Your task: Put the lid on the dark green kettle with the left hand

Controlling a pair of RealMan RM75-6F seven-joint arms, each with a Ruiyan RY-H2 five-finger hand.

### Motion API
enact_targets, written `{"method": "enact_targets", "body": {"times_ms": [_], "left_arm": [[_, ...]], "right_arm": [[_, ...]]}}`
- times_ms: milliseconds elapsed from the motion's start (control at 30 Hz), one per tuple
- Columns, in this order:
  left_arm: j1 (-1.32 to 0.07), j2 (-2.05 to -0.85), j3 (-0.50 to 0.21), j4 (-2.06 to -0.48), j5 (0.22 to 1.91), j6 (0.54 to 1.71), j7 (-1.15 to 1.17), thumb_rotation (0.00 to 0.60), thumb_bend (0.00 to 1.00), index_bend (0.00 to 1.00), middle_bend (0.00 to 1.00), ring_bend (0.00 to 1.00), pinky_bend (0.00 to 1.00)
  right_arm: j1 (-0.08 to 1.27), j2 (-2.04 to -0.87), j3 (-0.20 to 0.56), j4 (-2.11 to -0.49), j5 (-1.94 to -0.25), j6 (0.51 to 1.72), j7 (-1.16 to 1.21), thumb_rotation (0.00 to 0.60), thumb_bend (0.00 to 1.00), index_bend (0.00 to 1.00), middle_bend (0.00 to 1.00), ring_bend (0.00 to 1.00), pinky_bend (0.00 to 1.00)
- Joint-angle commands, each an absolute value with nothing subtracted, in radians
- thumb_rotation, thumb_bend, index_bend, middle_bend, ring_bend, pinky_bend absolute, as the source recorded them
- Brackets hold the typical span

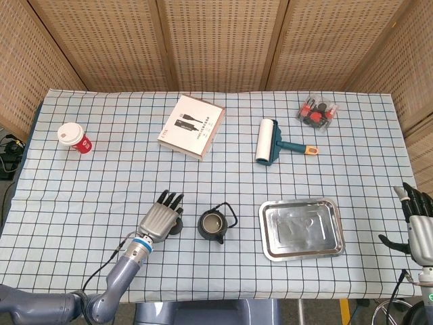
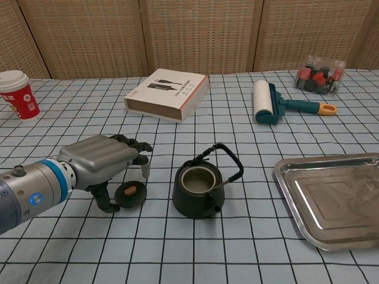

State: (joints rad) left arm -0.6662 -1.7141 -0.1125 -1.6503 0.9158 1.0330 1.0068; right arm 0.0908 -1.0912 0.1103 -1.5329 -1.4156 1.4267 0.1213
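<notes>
Lid [image 2: 131,193] lies left of kettle [image 2: 200,192], tray [image 2: 331,198] right.

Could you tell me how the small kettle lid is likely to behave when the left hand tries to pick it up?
The lid looks small, flat and rigid, so it should be light and keep its shape. Lying low on the tablecloth, it may slide rather than lift. Its small brown knob looks like the only raised hold, so the left hand could easily lose it.
</notes>
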Motion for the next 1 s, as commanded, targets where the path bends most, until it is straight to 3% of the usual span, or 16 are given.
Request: {"method": "enact_targets", "body": {"times_ms": [33, 333, 700, 1000], "left_arm": [[-0.674, -1.721, -0.106, -1.641, 0.907, 1.032, 1.004, 0.6, 0.24, 0.3, 0.0, 0.0, 0.0], [-0.693, -1.728, -0.085, -1.627, 0.89, 1.041, 0.976, 0.6, 0.29, 0.42, 0.0, 0.0, 0.0], [-0.687, -1.686, -0.068, -1.674, 0.962, 1.081, 0.9, 0.6, 0.3, 0.44, 0.0, 0.0, 0.0], [-0.709, -1.604, -0.093, -1.823, 1.023, 1.119, 0.898, 0.6, 0.3, 0.45, 0.0, 0.0, 0.0]], "right_arm": [[0.09, -1.09, 0.111, -1.532, -1.414, 1.426, 0.124, 0.6, 0.04, 0.02, 0.0, 0.0, 0.0], [0.09, -1.087, 0.109, -1.534, -1.417, 1.425, 0.133, 0.6, 0.04, 0.02, 0.0, 0.0, 0.0], [0.091, -1.088, 0.105, -1.537, -1.419, 1.423, 0.123, 0.6, 0.04, 0.02, 0.0, 0.0, 0.0], [0.092, -1.088, 0.108, -1.536, -1.409, 1.416, 0.124, 0.6, 0.04, 0.02, 0.0, 0.0, 0.0]]}}
